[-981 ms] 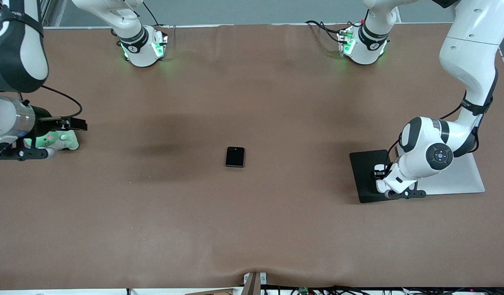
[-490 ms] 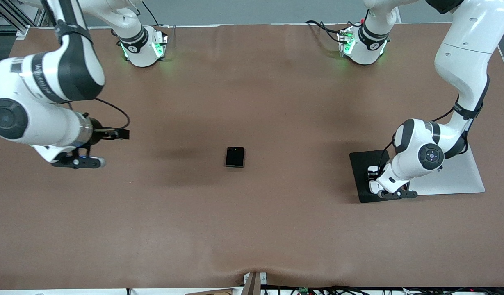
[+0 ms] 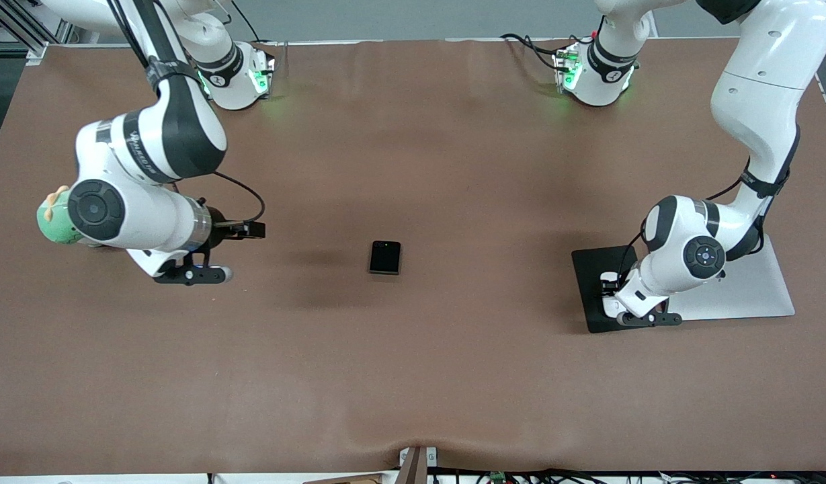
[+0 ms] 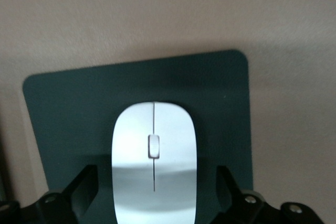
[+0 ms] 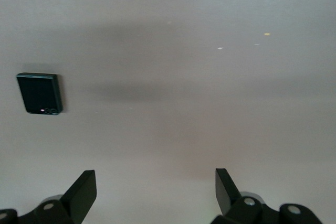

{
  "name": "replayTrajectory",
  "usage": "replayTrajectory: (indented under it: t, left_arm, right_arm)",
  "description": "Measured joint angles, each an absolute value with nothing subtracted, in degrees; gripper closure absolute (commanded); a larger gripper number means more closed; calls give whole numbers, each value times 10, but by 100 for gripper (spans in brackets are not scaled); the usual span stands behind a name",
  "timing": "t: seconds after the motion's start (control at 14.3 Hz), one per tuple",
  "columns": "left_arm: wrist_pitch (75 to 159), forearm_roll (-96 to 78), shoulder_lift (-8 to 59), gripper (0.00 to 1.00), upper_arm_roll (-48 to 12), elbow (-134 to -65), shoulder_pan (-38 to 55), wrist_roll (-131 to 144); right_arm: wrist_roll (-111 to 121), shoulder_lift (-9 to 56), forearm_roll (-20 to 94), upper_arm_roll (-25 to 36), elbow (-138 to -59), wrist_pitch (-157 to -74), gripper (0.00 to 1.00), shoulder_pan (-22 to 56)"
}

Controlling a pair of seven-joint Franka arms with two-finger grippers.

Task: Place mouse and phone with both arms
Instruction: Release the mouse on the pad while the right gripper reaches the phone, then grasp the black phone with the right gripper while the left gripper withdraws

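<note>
The white mouse point(image 4: 154, 150) lies on the dark mat point(image 4: 220, 93); in the front view the left arm's hand hides it. My left gripper point(image 4: 155, 187) is low over the mat point(image 3: 595, 267), open, with a finger on each side of the mouse and a gap on both sides. It shows in the front view point(image 3: 620, 299) too. The black phone point(image 3: 385, 257) lies flat mid-table, and also shows in the right wrist view point(image 5: 40, 93). My right gripper point(image 3: 184, 265) is open and empty over bare table, toward the right arm's end from the phone, with nothing between its fingers in its wrist view point(image 5: 155, 184).
A light grey flat slab point(image 3: 755, 289) lies beside the mat, partly under the left arm. A green plush toy point(image 3: 53, 218) sits near the right arm's end of the table, mostly hidden by that arm's elbow. Brown cloth covers the table.
My right arm has swung in from its end of the table toward the phone. My left hand has shifted slightly over the mat. The phone has not moved.
</note>
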State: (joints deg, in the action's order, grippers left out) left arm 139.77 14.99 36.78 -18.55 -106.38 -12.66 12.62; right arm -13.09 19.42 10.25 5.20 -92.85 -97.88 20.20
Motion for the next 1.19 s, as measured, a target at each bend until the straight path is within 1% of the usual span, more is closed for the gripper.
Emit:
replayTrajectory:
  t: [0.14,0.28,0.56,0.7,0.84,0.98,1.19]
  left_arm:
    - [1396,150,350,0,-189,-1053,-127,126]
    - [1364,150,318,0,-193,-1030,-127,127]
    - [1219,150,254,0,-194,-937,-127,127]
    - [1129,149,229,0,-194,-884,-128,127]
    - [1060,140,206,0,-194,-843,-128,127]
    - [1015,120,177,0,-194,-824,-128,127]
    - [964,88,128,0,-195,-819,-128,127]
  right_arm:
    - [-145,199,114,52,-951,-1021,0,217]
    - [-178,204,118,51,-971,-1064,0,242]
    - [-256,234,119,51,-984,-1140,0,301]
    - [-278,253,120,51,-985,-1174,0,321]
    - [-302,267,120,51,-985,-1204,0,335]
    - [-331,283,120,51,-985,-1238,0,352]
    - [-344,315,120,51,-986,-1291,0,375]
